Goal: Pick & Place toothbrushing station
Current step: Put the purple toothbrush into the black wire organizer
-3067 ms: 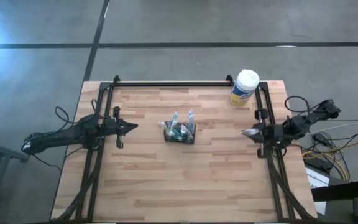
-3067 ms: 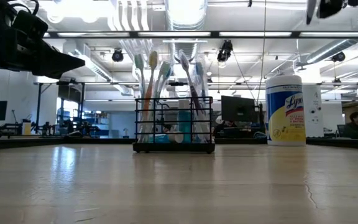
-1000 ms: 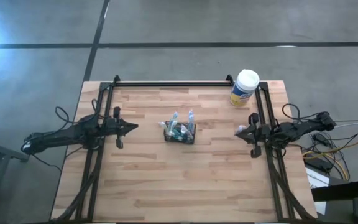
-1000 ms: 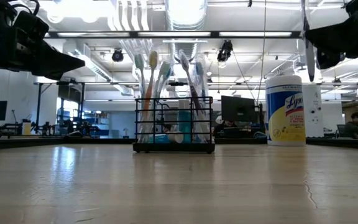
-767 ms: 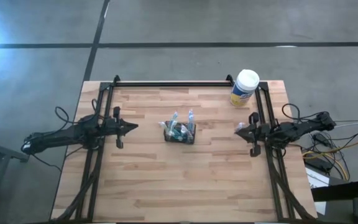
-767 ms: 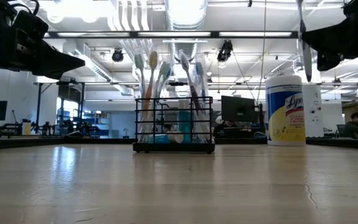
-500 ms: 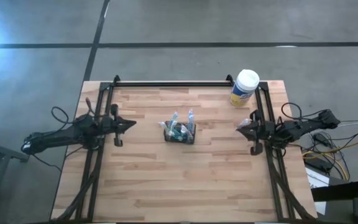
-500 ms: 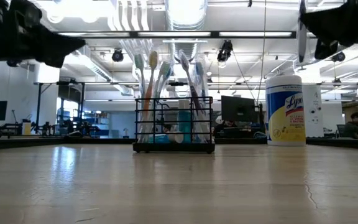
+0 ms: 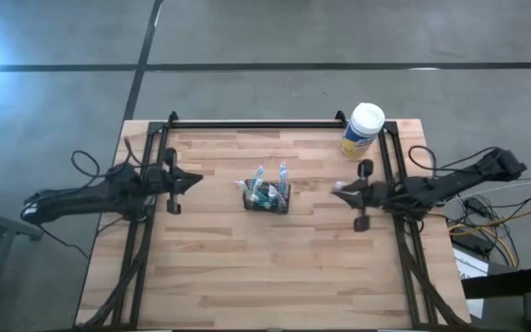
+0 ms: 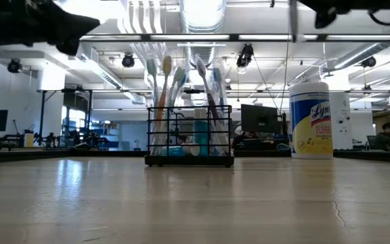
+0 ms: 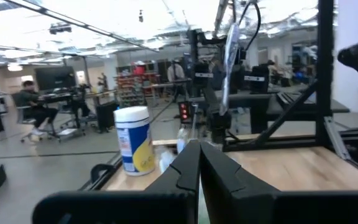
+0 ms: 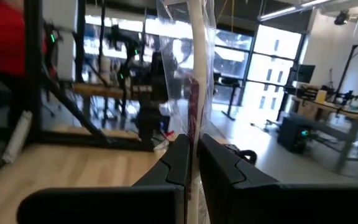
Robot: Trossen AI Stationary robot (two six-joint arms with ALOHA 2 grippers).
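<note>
The station (image 9: 266,196) stands upright mid-worktop (image 9: 247,267) with bare wood on every side, well clear of the edges and of the canister (image 9: 362,130) at the far right corner. The right claw (image 9: 339,187), pinching a wrapped toothbrush (image 12: 194,74), hangs above the wood between station and right rail. The left claw (image 9: 197,180), fingers pressed together, hovers well apart on the station's other side.
</note>
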